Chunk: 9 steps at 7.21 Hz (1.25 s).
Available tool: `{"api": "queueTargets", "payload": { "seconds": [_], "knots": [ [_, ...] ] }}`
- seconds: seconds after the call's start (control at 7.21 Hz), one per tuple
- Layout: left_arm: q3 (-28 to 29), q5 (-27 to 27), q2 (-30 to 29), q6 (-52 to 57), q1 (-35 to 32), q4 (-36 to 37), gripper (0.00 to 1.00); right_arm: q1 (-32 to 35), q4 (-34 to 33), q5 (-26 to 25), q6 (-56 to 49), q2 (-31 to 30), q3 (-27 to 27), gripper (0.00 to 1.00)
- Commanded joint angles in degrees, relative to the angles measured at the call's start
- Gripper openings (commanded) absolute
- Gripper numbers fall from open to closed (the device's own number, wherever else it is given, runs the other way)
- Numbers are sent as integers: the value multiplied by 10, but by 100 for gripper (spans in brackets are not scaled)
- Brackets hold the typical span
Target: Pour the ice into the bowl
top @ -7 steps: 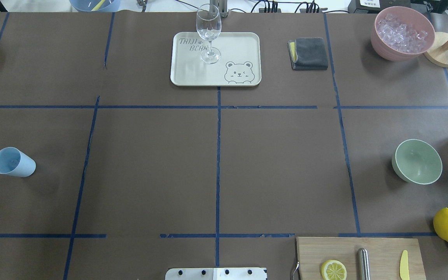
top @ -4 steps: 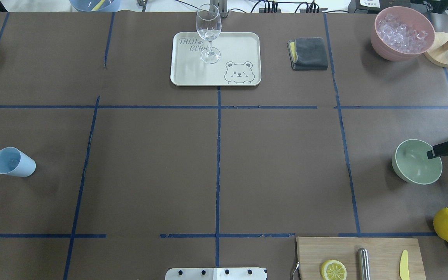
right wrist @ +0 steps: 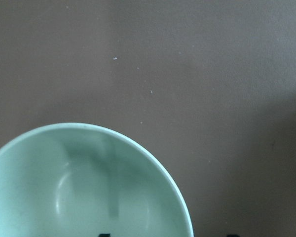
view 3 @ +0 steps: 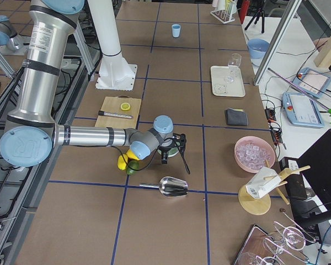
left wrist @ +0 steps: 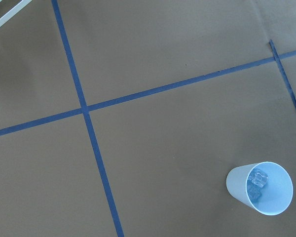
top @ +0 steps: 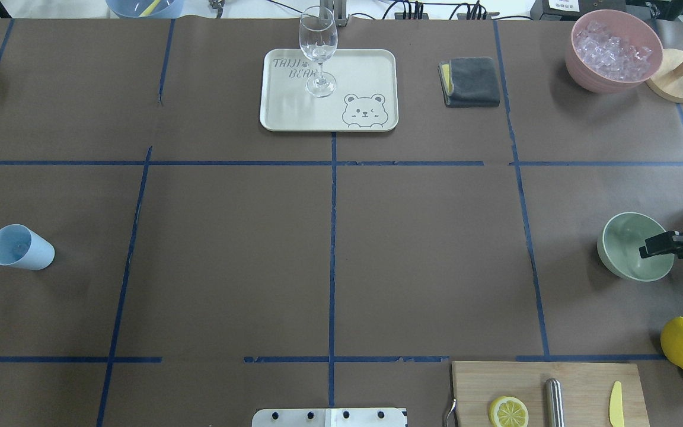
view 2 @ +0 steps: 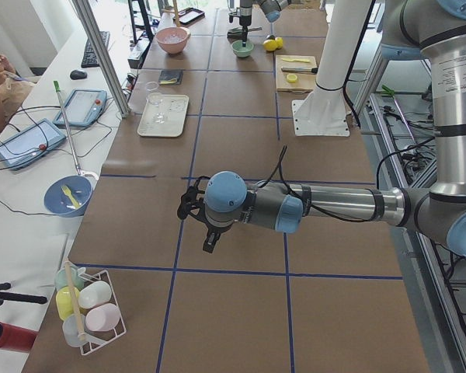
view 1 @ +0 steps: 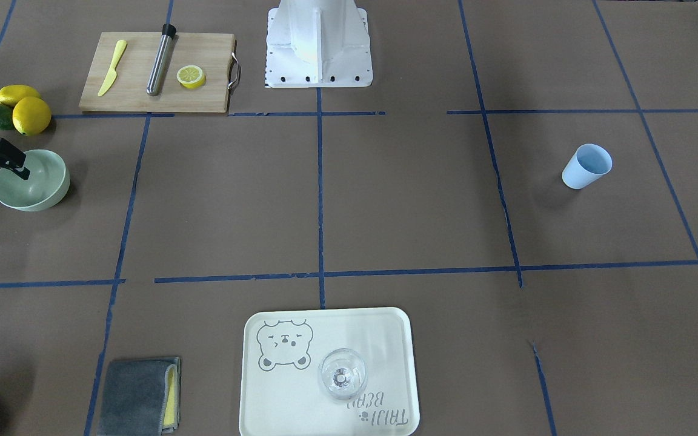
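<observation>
Right tool (view 1: 3,172), jaws apart astride the rim of the empty mint bowl (top: 626,237), is far from the ice (left wrist: 260,178), a few slick cubes in a blue cup (left wrist: 237,185) on the table (top: 229,267)'s left side, likely light and thin-walled, best pinched gently mid-wall.

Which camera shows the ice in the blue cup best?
The left wrist view: it looks into the blue cup, where the ice shows clearly. Overhead and front-facing views show only the cup, ice too small to tell.
</observation>
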Motion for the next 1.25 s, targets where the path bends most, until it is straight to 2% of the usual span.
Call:
{"api": "queueTargets", "payload": {
  "seconds": [0.0, 0.14, 0.69, 0.97, 1.11],
  "knots": [
    [-1, 0, 0, -1, 0, -1, 100, -5, 0, -1, 1, 1, -8, 11],
    [-1, 0, 0, 0, 0, -1, 100, -5, 2, 0, 1, 2, -7, 0],
    [-1, 0, -1, -1, 0, -17, 100, -5, 2, 3, 10, 15, 0, 0],
    [-1, -39, -1, 0, 0, -37, 100, -5, 2, 9, 101, 52, 49, 0],
    [-1, -47, -1, 0, 0, -59, 100, -17, 2, 33, 184, 102, 72, 0]
  ]
}}
